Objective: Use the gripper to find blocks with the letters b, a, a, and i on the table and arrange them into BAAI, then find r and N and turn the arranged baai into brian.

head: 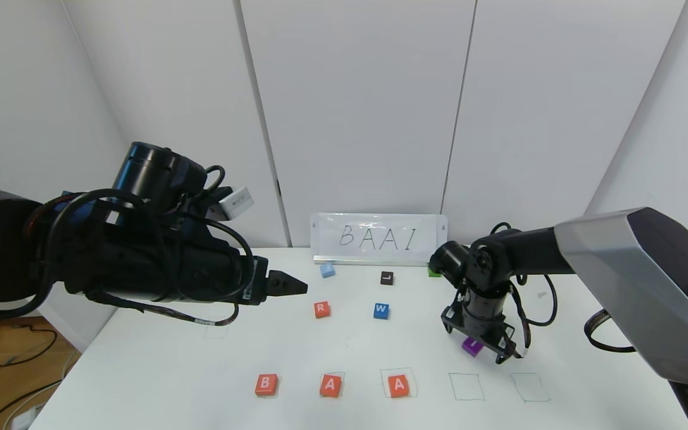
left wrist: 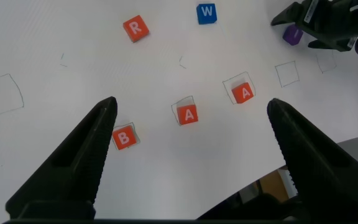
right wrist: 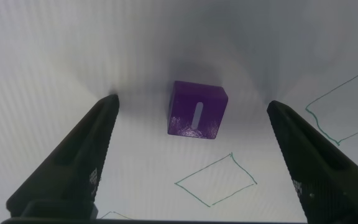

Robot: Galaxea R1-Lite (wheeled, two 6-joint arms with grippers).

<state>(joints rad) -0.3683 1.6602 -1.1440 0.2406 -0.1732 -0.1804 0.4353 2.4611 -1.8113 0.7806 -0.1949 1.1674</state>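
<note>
R gripper point(head: 490, 352) low over table point(head: 159, 370), right of centre, fingers wide, straddling purple I cube point(right wrist: 196, 109); cube on surface, not touching either finger point(right wrist: 79, 162). Two drawn squares point(head: 467, 386) just near of it hold nothing. Near row, left to right: B cube point(head: 266, 384), A cube point(head: 330, 385), second A cube point(head: 398, 385). R cube point(head: 321, 309) mid-table, blue W cube point(head: 381, 310) to its right. L gripper point(left wrist: 188, 155) raised at left, fingers wide, holding nothing.
</note>
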